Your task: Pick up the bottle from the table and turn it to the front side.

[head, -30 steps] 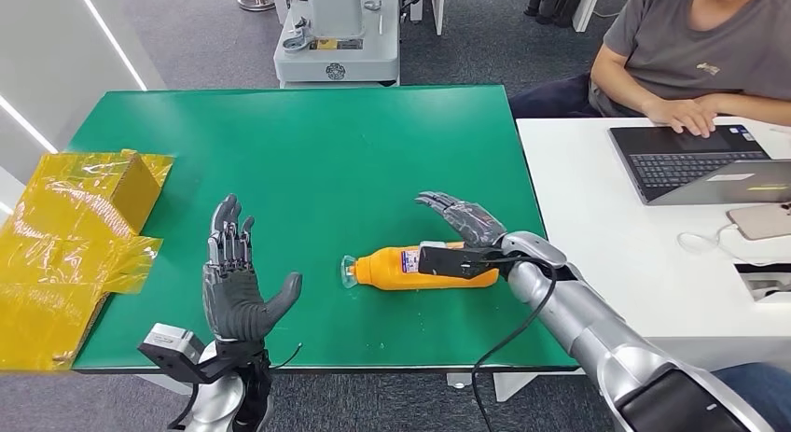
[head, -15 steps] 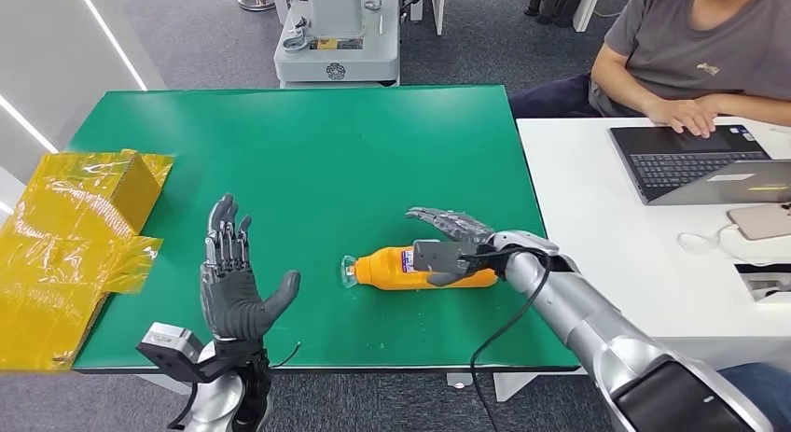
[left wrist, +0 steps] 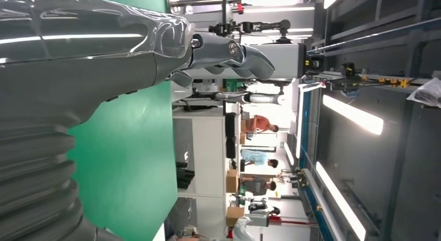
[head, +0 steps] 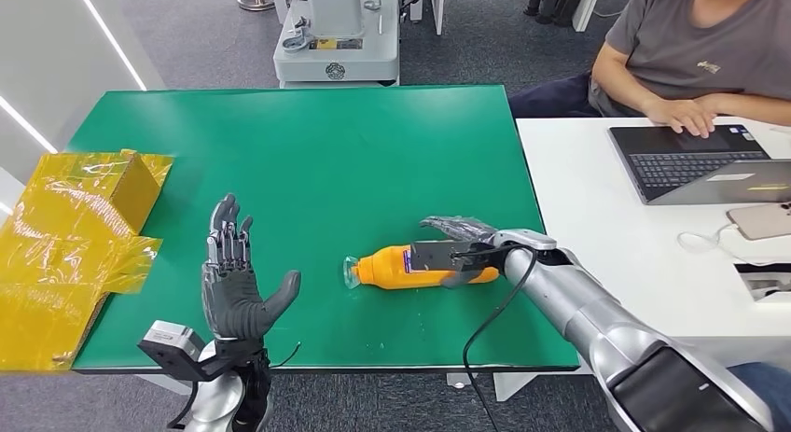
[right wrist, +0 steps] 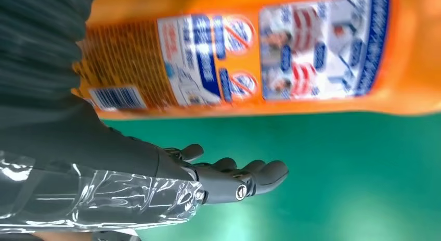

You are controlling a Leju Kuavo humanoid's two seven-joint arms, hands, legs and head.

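right hand [head: 459,247] is open beside the orange bottle [head: 396,268], lying sideways lower center on the green table [head: 308,161]. left hand [head: 235,287] is raised, fingers spread, holding nothing. yellow box [head: 79,227] far left, laptop [head: 695,161] upper right.

Head camera looks down; right wrist camera close over green table [head: 308,152].

Orange bottle [head: 396,267] with blue-and-white label, green table [head: 298,152], yellow box [head: 65,236].

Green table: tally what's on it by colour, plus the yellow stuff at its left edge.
Orange: 1, bottle, lying on its side on the green table
Yellow: 1, yellow wrapped box, at the left edge
Total: 2
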